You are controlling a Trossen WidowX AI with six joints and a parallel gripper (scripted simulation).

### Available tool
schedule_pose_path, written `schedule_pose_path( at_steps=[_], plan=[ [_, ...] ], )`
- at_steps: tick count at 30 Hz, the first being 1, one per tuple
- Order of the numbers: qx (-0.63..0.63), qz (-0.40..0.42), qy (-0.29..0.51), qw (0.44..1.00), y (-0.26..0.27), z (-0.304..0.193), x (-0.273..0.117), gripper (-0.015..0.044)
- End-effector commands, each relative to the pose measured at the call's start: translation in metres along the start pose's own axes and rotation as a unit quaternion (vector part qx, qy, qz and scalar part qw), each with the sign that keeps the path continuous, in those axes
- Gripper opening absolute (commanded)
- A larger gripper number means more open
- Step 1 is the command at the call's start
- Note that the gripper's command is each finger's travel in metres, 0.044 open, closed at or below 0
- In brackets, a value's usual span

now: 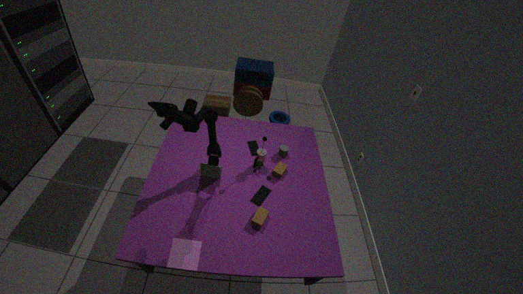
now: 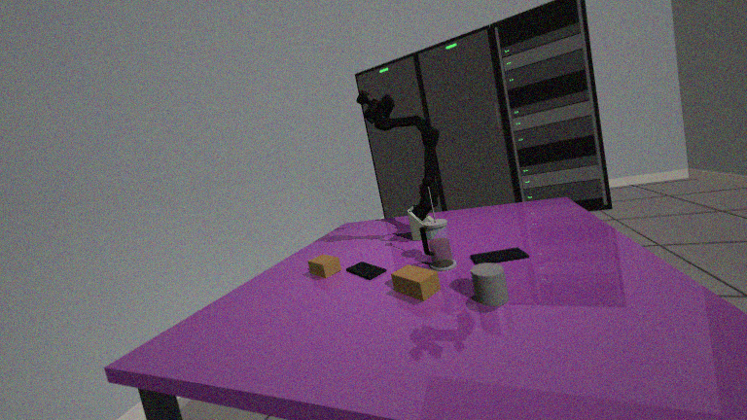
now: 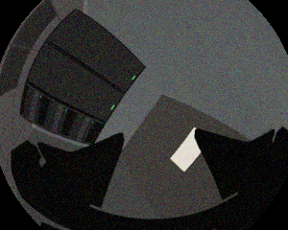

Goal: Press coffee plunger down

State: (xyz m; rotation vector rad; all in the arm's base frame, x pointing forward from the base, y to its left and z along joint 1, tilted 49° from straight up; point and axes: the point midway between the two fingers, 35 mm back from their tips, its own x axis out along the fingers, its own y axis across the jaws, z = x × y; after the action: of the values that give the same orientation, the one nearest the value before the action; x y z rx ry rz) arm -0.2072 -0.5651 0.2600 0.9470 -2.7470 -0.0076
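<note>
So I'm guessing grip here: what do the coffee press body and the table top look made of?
Coffee press: the body looks like clear glass or plastic, since the purple table shows through. Table top: glossy purple, probably lacquer or plastic, since it mirrors the objects standing on it.

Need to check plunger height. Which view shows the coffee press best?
Exterior: the coffee press stands close and side-on, glass body, base and thin raised rod visible. Top shows it small, from above, knob up. Wrist shows only ceiling and a bright light panel between open jaws, with wall and rack beyond, no press.
</note>
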Motion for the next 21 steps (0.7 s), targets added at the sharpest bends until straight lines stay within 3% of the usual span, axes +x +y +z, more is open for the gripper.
schedule_pose_path(
  at_steps=[1,5,11,21],
  plan=[
    [-0.001,-0.005,0.002,1.0,-0.002,-0.001,-0.001,0.0426],
    [-0.015,-0.072,0.028,0.997,-0.029,-0.018,-0.02,0.044],
    [-0.052,-0.234,0.112,0.964,-0.09,-0.063,-0.084,0.044],
    [-0.096,-0.451,0.304,0.834,-0.147,-0.131,-0.23,0.044]
  ],
)
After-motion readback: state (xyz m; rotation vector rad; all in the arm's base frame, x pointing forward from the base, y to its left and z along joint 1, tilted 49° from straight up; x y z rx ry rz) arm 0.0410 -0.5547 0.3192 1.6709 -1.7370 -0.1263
